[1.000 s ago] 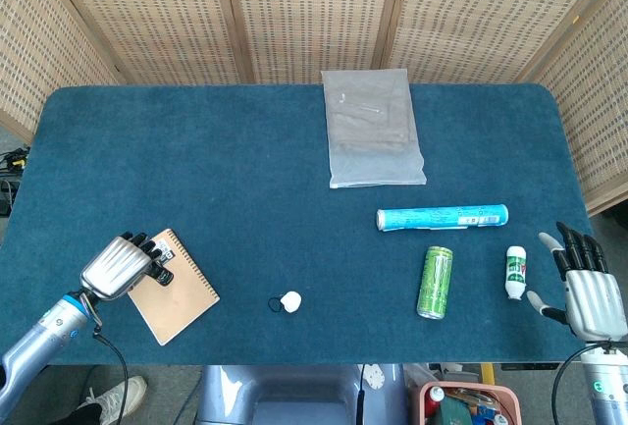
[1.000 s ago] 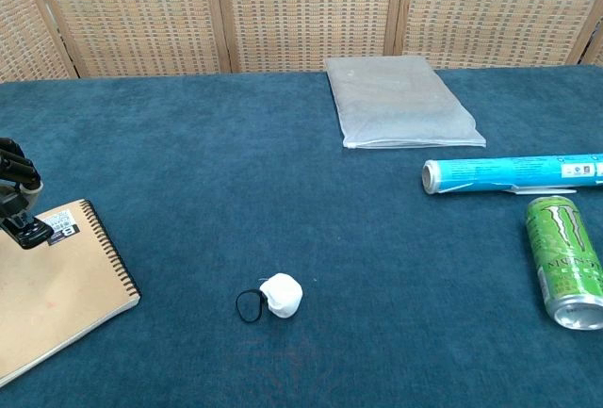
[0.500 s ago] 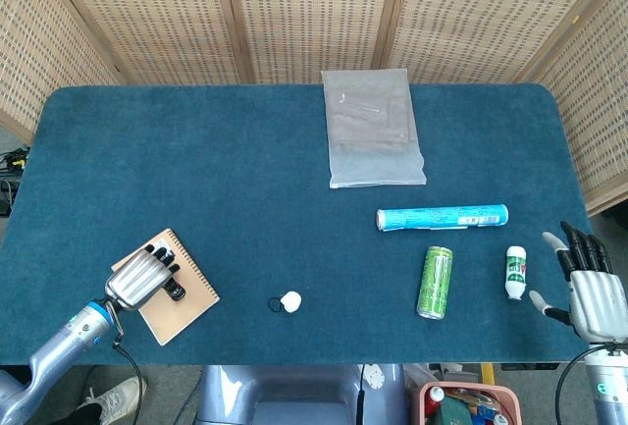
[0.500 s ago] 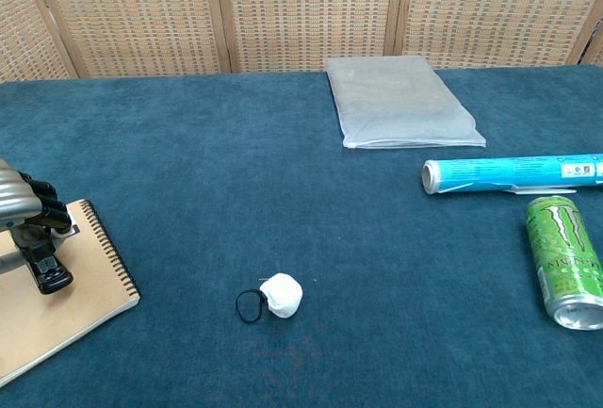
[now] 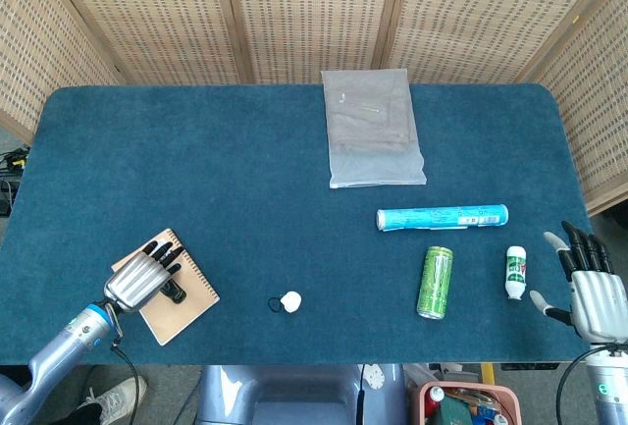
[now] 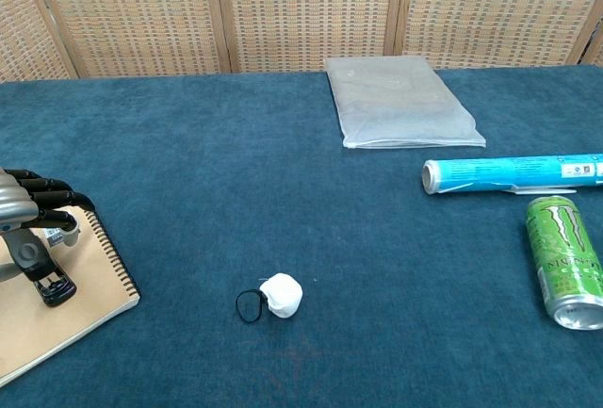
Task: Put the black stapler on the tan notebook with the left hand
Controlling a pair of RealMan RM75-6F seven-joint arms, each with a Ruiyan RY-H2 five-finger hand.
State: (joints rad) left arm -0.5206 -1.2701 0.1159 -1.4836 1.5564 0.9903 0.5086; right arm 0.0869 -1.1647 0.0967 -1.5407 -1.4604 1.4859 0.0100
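The tan spiral notebook (image 5: 188, 305) (image 6: 58, 325) lies at the table's front left. The black stapler (image 5: 174, 293) (image 6: 55, 286) lies on it, near its spiral edge. My left hand (image 5: 140, 276) (image 6: 26, 219) hovers over the notebook just behind the stapler. Its fingers (image 6: 66, 202) are stretched out and apart, lifted clear of the stapler, and the thumb sits close beside it. My right hand (image 5: 591, 291) hovers open at the front right edge with fingers spread and holds nothing; the chest view does not show it.
A white lump with a black loop (image 5: 288, 301) (image 6: 279, 296) lies right of the notebook. A green can (image 5: 435, 282), a blue tube (image 5: 442, 217) and a small white bottle (image 5: 516, 273) lie at the right. A clear plastic bag (image 5: 373, 140) lies at the back.
My left hand carried the stapler toward the front onto the notebook, set it down, then spread its fingers off it. The right hand barely moved.
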